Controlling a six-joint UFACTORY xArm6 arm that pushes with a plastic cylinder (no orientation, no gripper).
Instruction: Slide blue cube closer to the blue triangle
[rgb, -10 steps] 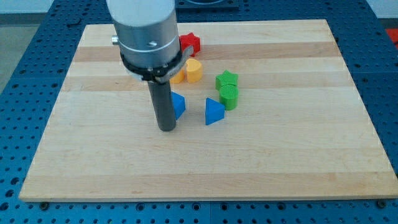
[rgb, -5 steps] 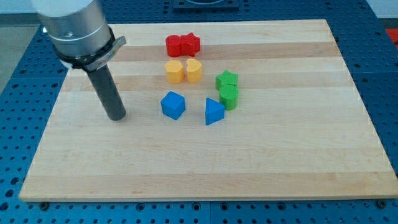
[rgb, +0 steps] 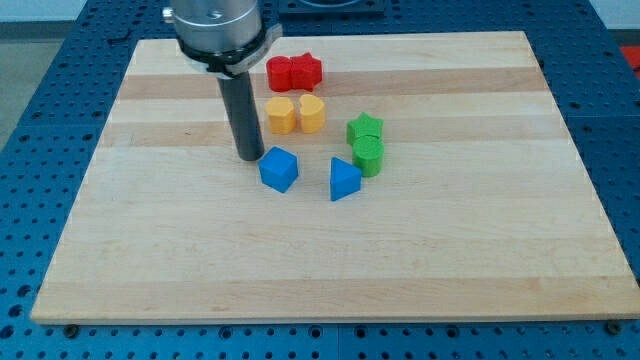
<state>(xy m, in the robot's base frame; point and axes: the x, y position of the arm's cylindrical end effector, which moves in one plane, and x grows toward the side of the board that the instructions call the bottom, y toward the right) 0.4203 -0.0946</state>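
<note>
The blue cube (rgb: 279, 169) sits near the middle of the wooden board (rgb: 460, 250). The blue triangle (rgb: 344, 180) lies a short gap to its right. My tip (rgb: 249, 156) rests on the board just up and left of the blue cube, very close to its upper left corner; whether it touches cannot be told. The rod rises from there toward the view's top.
Two red blocks (rgb: 293, 72) sit side by side near the top. Two yellow blocks (rgb: 296, 114) lie below them, just right of the rod. A green star (rgb: 365, 128) and a green block (rgb: 368, 155) stand above and slightly right of the blue triangle.
The rod swung from beside the cube out to the far left, then came back to the cube's upper left. The blue cube and triangle have barely moved.
</note>
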